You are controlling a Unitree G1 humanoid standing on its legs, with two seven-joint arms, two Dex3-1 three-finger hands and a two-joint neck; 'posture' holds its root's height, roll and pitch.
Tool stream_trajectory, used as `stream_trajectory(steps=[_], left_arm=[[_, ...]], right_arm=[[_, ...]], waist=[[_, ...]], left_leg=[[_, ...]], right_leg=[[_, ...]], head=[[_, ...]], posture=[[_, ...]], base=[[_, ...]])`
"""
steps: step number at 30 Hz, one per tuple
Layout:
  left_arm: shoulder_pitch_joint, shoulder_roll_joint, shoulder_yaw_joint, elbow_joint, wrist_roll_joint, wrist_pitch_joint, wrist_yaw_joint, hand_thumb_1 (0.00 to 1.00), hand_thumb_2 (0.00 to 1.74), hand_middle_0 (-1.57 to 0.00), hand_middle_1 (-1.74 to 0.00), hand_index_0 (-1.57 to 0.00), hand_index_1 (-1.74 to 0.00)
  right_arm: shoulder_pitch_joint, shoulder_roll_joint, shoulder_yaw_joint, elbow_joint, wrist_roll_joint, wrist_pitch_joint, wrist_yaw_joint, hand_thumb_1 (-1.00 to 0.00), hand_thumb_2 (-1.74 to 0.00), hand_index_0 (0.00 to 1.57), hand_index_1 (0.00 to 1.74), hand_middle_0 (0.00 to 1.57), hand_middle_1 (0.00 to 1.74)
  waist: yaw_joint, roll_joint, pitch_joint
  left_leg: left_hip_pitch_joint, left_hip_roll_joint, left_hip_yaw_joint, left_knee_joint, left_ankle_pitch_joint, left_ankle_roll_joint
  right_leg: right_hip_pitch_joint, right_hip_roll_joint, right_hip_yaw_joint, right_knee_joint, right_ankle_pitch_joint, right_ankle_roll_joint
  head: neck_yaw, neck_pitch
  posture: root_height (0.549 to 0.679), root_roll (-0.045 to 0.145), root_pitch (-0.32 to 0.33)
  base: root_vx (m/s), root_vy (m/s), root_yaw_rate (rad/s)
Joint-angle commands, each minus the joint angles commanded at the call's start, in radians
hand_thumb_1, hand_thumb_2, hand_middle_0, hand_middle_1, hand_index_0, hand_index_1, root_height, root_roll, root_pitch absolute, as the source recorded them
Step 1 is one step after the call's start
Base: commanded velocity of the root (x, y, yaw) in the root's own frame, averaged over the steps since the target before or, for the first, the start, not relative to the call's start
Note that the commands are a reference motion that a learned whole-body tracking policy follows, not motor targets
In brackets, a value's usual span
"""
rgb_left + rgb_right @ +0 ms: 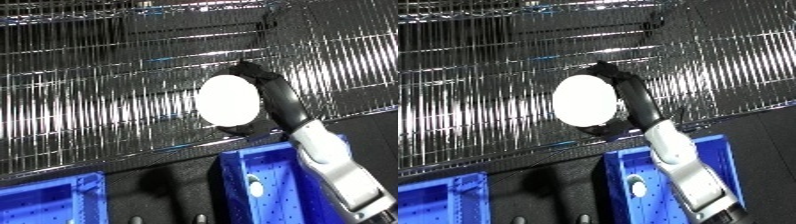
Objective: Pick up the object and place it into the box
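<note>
Closest to me, right under the forearm, I've got the blue bin [266, 170] with its perforated floor and a small pale round thing [256, 188] lying inside it, and a second blue bin [53, 200] sits well off to the left of the arm, across a dark gap. Up along the white and silver forearm I reach the right hand [271, 92], black, fingers curled round the back edge of the white round object [229, 100], thumb side hidden behind it, so I'm reading it as clasped on the object, held just above and beyond the bin's far rim. The left hand shows in neither view. Past the hand there's the wire shelf [98, 100], bright chrome rods running behind and below the object. Now the worries: the object looks smooth and rounded, and I can't see how much of it the fingers cover, so it could slide out if I swing the wrist quickly. It hangs over the shelf edge rather than over the bin, so letting go now would, I judge, drop it onto the wire or into the gap in front of the bin. I also need to watch the forearm against the bin's rim as I draw back, since a knock there could shift the bin.
</note>
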Motion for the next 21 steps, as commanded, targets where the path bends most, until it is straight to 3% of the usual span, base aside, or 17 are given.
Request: stream_trajectory(steps=[12, 18, 21], left_arm=[[0.033, -0.013, 0.082, -0.002, 0.002, -0.016, 0.033, 0.15, 0.26, -0.24, -0.26, -0.24, -0.26], [0.05, -0.021, 0.122, -0.003, -0.007, -0.026, 0.054, 0.15, 0.26, -0.24, -0.26, -0.24, -0.26], [0.061, -0.023, 0.137, 0.001, -0.014, -0.033, 0.059, 0.15, 0.26, -0.24, -0.26, -0.24, -0.26]], right_arm=[[0.232, -0.093, -0.185, -0.303, -0.002, 0.007, -0.111, -0.75, -1.3, 1.18, 1.3, 1.18, 1.3], [0.423, -0.125, -0.286, -0.369, -0.107, 0.004, -0.195, -0.75, -1.3, 1.18, 1.3, 1.18, 1.3], [0.501, -0.14, -0.316, -0.36, -0.108, -0.007, -0.208, -0.75, -1.3, 1.18, 1.3, 1.18, 1.3]], waist=[[-0.077, -0.036, 0.0], [-0.124, -0.051, 0.0], [-0.143, -0.055, 0.0]], left_leg=[[0.012, 0.019, 0.038, 0.02, -0.023, 0.0082], [0.022, 0.029, 0.056, 0.018, -0.032, 0.0087], [0.027, 0.034, 0.061, 0.016, -0.037, 0.0086]], right_leg=[[0.006, 0.0227, 0.033, -0.005, 0.006, 0.009], [0.008, 0.0351, 0.049, -0.011, 0.008, 0.0142], [0.009, 0.0396, 0.054, -0.016, 0.008, 0.0155]], head=[[-0.028, 0.053], [-0.016, 0.086], [0.023, 0.092]], posture=[[0.643, 0.059, 0.123], [0.644, 0.054, 0.124], [0.644, 0.053, 0.126]], base=[[-0.031, 0.03, -0.15], [-0.014, 0.029, -0.185], [-0.017, 0.026, -0.176]])
